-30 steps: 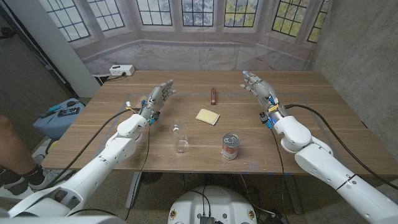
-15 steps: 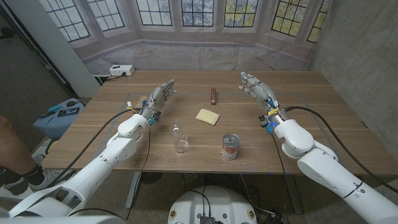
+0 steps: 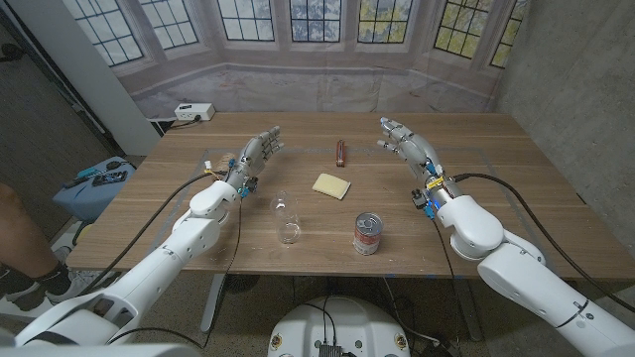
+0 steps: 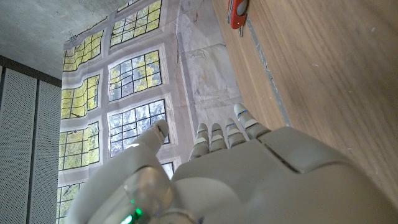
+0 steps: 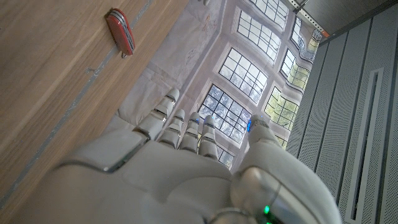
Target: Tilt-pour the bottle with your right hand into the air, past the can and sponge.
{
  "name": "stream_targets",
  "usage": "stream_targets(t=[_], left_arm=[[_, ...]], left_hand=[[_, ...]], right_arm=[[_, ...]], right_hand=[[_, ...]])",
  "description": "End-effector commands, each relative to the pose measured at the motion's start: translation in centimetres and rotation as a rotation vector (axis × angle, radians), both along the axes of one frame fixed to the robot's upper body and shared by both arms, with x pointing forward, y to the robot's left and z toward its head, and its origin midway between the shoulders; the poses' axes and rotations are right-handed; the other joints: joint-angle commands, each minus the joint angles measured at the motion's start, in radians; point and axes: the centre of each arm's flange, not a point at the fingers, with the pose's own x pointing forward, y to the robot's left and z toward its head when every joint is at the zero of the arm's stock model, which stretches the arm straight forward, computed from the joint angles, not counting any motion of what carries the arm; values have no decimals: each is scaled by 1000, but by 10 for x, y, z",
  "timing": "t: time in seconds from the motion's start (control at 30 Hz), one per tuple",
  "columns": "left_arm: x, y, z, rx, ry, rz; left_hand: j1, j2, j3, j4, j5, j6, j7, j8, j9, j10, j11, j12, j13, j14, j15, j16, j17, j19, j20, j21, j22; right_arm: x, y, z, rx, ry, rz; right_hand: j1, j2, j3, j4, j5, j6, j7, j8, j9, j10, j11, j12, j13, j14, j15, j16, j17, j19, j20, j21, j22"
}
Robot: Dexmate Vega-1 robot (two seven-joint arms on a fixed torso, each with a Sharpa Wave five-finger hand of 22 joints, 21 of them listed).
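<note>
The right hand (image 3: pixel 405 144), fingers spread and holding nothing, has drifted slightly leftward at the frame's upper right toward the bottle (image 3: pixel 287 218) standing lower centre beside the can (image 3: pixel 368 234), so the grasp hasn't begun, while the left hand (image 3: pixel 254 156) waits open.

A: What sort of place is this?

B: A robot lab or test room, staged rather than lived in.

A: What shows it?

B: The bay windows (image 3: pixel 298 20) on the far wall are a printed backdrop, wrinkled along its lower part. A bare concrete wall (image 3: pixel 566 69) stands at the right, a grey panel (image 3: pixel 74 59) at the left, and a white power strip (image 3: pixel 194 112) lies at the far left corner of the wooden surface (image 3: pixel 516 169).
</note>
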Motion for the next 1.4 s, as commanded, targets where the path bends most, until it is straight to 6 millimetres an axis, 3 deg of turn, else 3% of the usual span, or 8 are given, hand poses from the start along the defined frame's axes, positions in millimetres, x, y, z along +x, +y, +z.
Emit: stream_targets(t=[0.03, 0.93, 1.4], left_arm=[[1, -4, 3, 12, -2, -10], [-13, 6, 3, 29, -24, 6], [-7, 13, 3, 14, -29, 7]], left_hand=[[15, 3, 1, -8, 5, -2, 5, -2, 5, -4, 8, 1, 2, -2, 12, 0, 3, 8, 2, -7, 4], [25, 4, -3, -15, 6, -1, 6, -2, 5, -1, 11, 2, 3, -1, 14, 1, 4, 12, 5, -20, 5], [28, 4, -5, -17, 6, -2, 6, -2, 5, -1, 10, 2, 3, -2, 14, 1, 4, 14, 6, -26, 5]], right_arm=[[-17, 7, -10, -8, 12, 4], [-45, 41, -32, -37, 16, 16], [-57, 63, -37, -35, 33, 0]], right_hand=[[15, 1, 1, -9, 2, -3, 7, 0, 3, 0, 10, 1, 4, 8, -16, -2, 0, 5, -28, 6, 3], [67, -13, 10, -41, 7, -10, 30, 0, 3, 1, 40, 3, 4, 16, -2, -4, -4, 17, -16, 8, 2], [101, -21, 17, -49, 9, -12, 47, 1, 3, 3, 55, 4, 4, 29, 11, -2, -5, 30, -7, 10, 1]])
